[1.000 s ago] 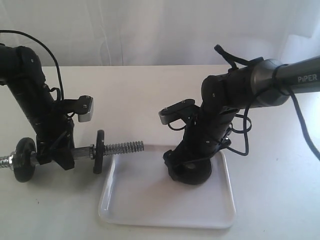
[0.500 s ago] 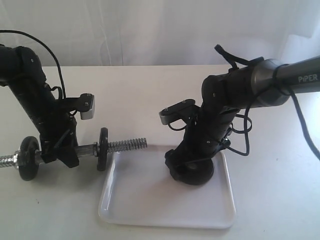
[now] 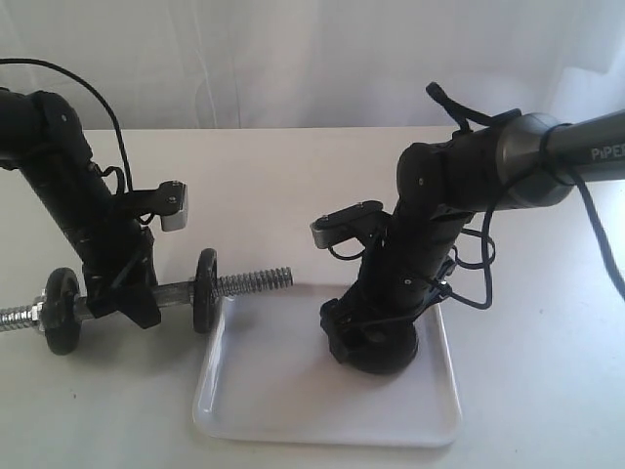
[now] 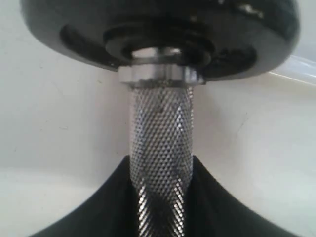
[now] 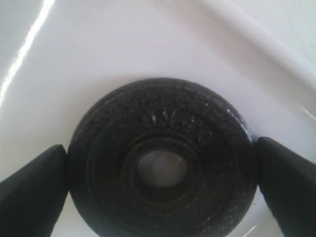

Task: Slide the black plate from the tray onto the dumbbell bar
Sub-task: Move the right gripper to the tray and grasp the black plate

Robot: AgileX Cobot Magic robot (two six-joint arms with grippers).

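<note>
The black plate (image 5: 197,128) lies flat in the white tray (image 3: 264,391), toward its back right (image 3: 389,360). My right gripper (image 5: 162,168) points down over it, and its two fingers touch the plate's rim on opposite sides. My left gripper (image 3: 122,298) is shut on the knurled middle of the dumbbell bar (image 4: 161,128) and holds it level just left of the tray. The bar's threaded end (image 3: 256,282) reaches over the tray's left rim. Two black discs sit on the bar, one (image 3: 205,291) by the threads and one (image 3: 63,311) at the far left.
White tabletop surrounds the tray, with a pale curtain behind. The right arm's cables (image 3: 479,264) hang beside its wrist above the tray's back edge. The tray's front half (image 3: 293,410) is bare.
The left arm has carried the bar to the right, so its threaded end now reaches slightly farther over the tray's rim. The right gripper's fingers have drawn in against the plate's rim.
</note>
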